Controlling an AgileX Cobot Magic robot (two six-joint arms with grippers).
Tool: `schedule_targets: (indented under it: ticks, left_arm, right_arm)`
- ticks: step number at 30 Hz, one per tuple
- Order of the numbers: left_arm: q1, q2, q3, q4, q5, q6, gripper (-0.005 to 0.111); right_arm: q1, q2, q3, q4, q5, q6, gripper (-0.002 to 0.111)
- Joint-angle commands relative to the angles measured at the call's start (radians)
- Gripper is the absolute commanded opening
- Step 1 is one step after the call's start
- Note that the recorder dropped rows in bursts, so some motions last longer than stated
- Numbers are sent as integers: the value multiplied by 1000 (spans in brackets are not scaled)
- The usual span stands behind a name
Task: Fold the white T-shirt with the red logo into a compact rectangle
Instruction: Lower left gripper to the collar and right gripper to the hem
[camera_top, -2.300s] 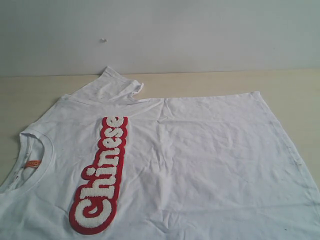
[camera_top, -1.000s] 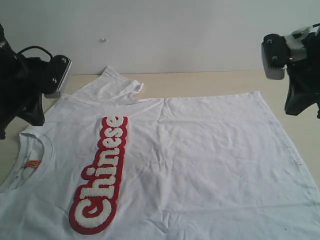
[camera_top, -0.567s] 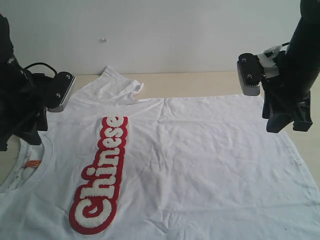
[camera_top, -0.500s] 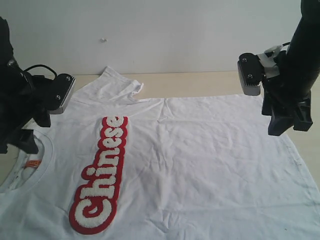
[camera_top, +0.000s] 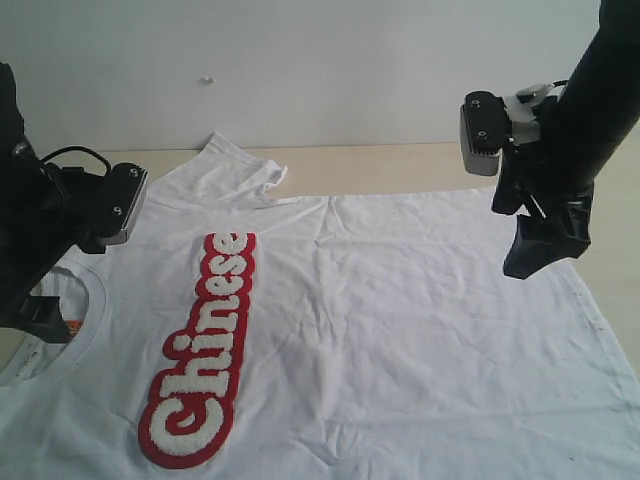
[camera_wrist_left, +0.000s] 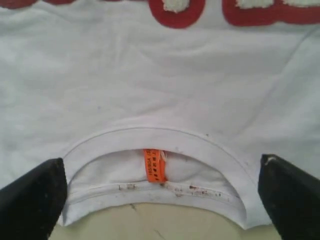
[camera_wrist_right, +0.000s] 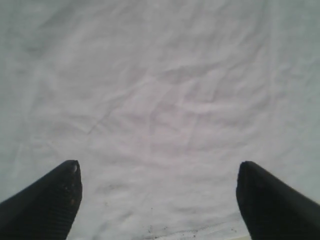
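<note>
Nearest you, the wrinkled white cotton short-sleeved T-shirt (camera_top: 400, 330) lies spread flat on the pale wooden desk (camera_top: 400, 165). It fills most of the exterior view, with its neck end at the left. The red-outlined logo strip (camera_top: 205, 350) of fuzzy white letters reading "Chinese" runs from the near left away across the chest.

Further back on that side, your left pincer (camera_wrist_left: 161, 161) hangs over the ribbed round collar (camera_wrist_left: 150, 137). It is released, its black fingers (camera_wrist_left: 32, 200) spread wide either side of the small orange neck label (camera_wrist_left: 154, 165), gripping nothing. On the right, your right pincer (camera_wrist_right: 159, 167) is released too, empty above plain creased cloth near the shirt's edge. Neither one touches the fabric.

Beyond them one sleeve (camera_top: 225, 170) lies bunched at the shirt's far edge, then bare desk and the pale wall (camera_top: 350, 70).
</note>
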Motion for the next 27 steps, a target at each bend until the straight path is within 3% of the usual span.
schedule_targets:
  ticks: [1, 8, 13, 20, 27]
  left_arm:
    - [-5, -10, 3, -23, -7, -11, 105]
    - [-5, -10, 3, -23, -41, -8, 105]
    - [-4, 6, 3, 26, 19, 28, 105]
    - [29, 48, 3, 65, -14, 41, 105]
    - [96, 102, 3, 59, -50, 41, 105]
  right_arm:
    - [3, 1, 2, -37, -5, -8, 84]
    - [3, 21, 2, -87, 28, -20, 97]
    - [3, 63, 2, -106, 58, -38, 97]
    - [3, 112, 2, -173, 106, -197, 97]
    - [0, 133, 2, -178, -9, -93, 97]
